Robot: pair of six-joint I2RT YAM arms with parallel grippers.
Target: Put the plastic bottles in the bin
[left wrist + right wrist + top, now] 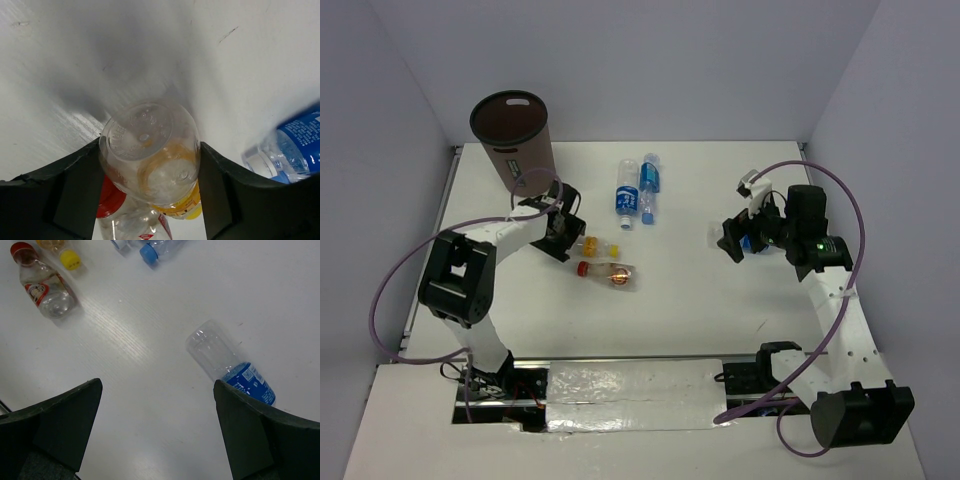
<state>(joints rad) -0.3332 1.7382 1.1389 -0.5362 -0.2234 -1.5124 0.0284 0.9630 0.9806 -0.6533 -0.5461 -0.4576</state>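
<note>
My left pincer [150,155] is closed snugly on the round, moulded base of the yellow-capped bottle [145,132], thin clear plastic tinted orange, lying close beside the red-capped bottle [608,272] on the matt white table [700,310]. My right pincer [157,387] gapes wide and empty above a blue-labelled bottle [227,362]. Farther off lies the blue-labelled pair [628,198]. The smooth dark-brown bin [525,155] stands at the far left; I see no bottle in it, so I judge all five remain
</note>
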